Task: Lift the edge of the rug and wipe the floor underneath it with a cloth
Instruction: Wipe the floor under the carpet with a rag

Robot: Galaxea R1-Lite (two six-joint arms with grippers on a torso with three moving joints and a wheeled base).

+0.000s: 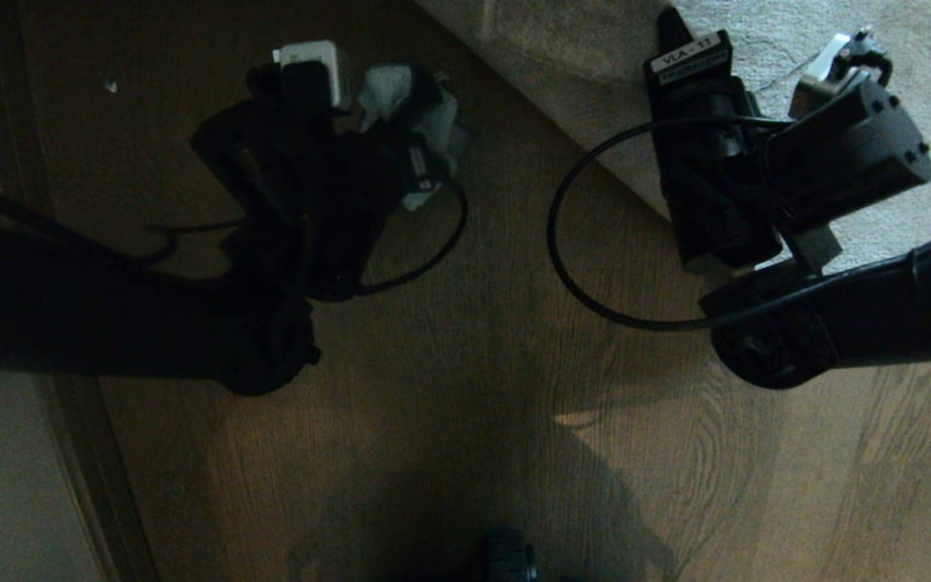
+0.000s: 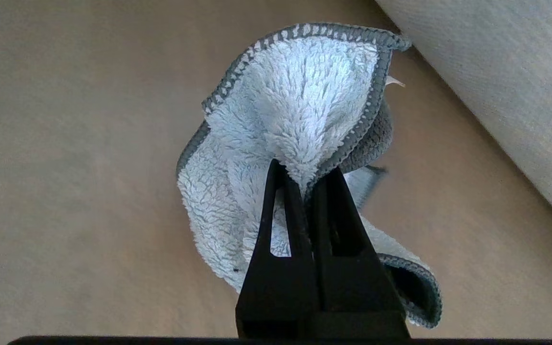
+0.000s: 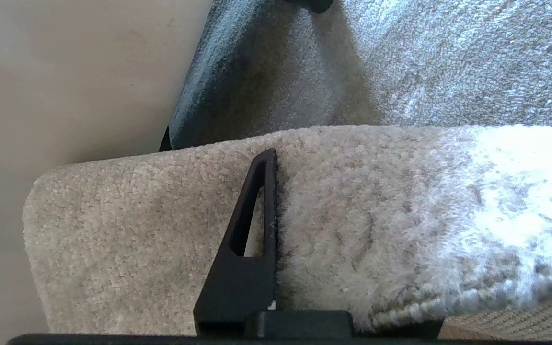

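Nearest, bare plank floor (image 1: 465, 388), wood-grained and shadowed, broad open room between and in front of both arms. Farther out on the left, left gripper (image 2: 304, 175) with jaws closed tight on a fold of the cloth (image 2: 295, 96); cloth bunched and draping around the jaws, grey stitched hem curling over the top, small whitish tag just beyond, floor open on its far left side. Just beside the cloth on the right, the rug edge (image 2: 487, 96) running as a straight diagonal border, a strip of bare floor between. Farther right, right gripper (image 3: 276, 201) with jaws partly closed, pinching the rug edge; one finger (image 3: 252, 239) flat against the pile, the other hidden behind the lifted, folded-over flap. Square corner of the flap left of the jaws, raised off the floor. Beyond the jaws, more rug (image 1: 756, 40) lying flat.
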